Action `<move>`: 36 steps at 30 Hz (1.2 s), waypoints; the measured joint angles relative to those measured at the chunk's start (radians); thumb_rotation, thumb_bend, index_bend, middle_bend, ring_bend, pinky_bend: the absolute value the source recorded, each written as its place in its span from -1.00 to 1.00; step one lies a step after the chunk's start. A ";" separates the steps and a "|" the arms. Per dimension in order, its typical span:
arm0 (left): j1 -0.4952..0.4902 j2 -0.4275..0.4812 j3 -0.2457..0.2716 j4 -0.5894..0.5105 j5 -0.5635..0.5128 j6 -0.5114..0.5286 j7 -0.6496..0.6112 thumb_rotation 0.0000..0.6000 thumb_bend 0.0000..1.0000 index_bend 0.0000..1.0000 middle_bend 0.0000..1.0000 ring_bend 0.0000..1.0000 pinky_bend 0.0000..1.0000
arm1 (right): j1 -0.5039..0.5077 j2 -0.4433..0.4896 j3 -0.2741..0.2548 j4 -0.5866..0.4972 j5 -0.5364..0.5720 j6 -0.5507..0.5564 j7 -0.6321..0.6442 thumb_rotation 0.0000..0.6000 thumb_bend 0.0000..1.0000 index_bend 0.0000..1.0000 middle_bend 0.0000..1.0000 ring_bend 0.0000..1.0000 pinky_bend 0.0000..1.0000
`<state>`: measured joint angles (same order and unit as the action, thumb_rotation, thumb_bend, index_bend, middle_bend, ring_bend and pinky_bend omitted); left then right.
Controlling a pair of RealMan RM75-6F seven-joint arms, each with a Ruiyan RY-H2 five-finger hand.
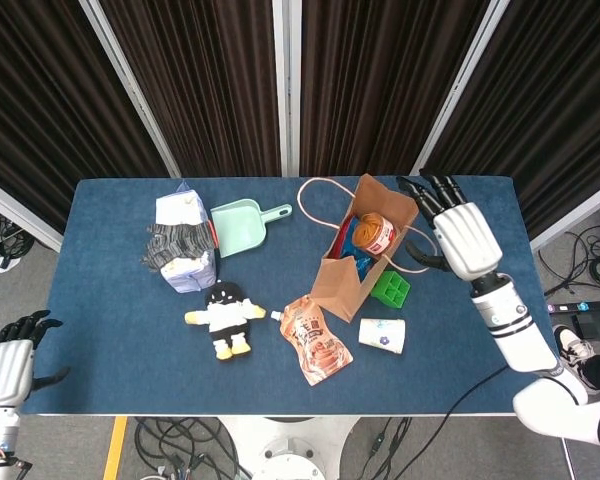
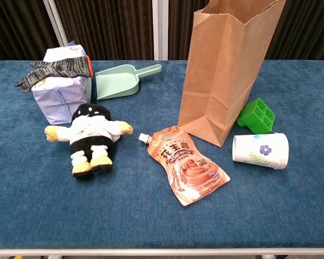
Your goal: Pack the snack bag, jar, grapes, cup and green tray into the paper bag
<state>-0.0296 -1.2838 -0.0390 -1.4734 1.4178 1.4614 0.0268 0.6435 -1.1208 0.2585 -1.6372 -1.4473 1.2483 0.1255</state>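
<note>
**A:** where was the right hand?

**B:** just right of the paper bag, fingers spread, holding nothing. The jar sat inside the bag; couldn't see the grapes. The green tray, cup and snack bag lay on the table.

**A:** left hand?

**B:** off the table's corner, fingers apart, empty.

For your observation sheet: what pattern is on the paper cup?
White cup with a blue flower and green sprigs; chest view shows it best.
</note>
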 measured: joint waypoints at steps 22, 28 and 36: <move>-0.012 0.007 0.001 -0.032 0.016 0.003 0.032 1.00 -0.77 -0.26 -0.42 -0.58 -0.57 | -0.215 0.139 -0.280 0.069 -0.291 0.062 0.265 1.00 -0.64 -0.39 -0.25 -0.61 -0.28; -0.006 0.007 0.004 -0.028 0.008 0.003 0.026 1.00 -0.77 -0.26 -0.42 -0.58 -0.57 | -0.188 0.058 -0.285 0.108 -0.242 -0.083 0.088 1.00 -0.69 -0.42 -0.29 -0.64 -0.28; 0.000 0.003 0.006 -0.020 0.004 0.006 0.016 1.00 -0.77 -0.26 -0.42 -0.58 -0.57 | -0.145 -0.146 -0.274 0.254 -0.200 -0.174 -0.022 1.00 -0.70 -0.42 -0.32 -0.64 -0.33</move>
<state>-0.0299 -1.2806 -0.0332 -1.4939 1.4218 1.4673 0.0432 0.4988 -1.2666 -0.0151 -1.3834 -1.6473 1.0744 0.1035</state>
